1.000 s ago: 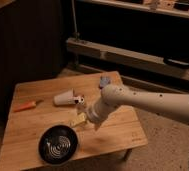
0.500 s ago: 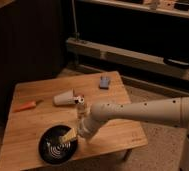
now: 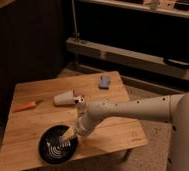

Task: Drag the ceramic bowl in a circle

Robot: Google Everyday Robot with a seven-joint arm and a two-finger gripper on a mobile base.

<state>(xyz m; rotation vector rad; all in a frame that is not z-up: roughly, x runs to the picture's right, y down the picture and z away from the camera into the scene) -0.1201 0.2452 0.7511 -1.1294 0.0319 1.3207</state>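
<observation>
Wooden desk [image 3: 113,131] ends close by the end effector [image 3: 69,136], over the inside of the ceramic bowl [image 3: 55,150] just below (clamped or apart, we cannot tell), so a slip could tip it off.

Ceramic bowl [image 3: 50,150] on the surface [image 3: 38,92], front left; end effector [image 3: 68,137] in its right half. Cup [image 3: 64,98] behind the bowl, slim object [image 3: 27,105] left of the cup, flat object [image 3: 105,81] rear right.
</observation>
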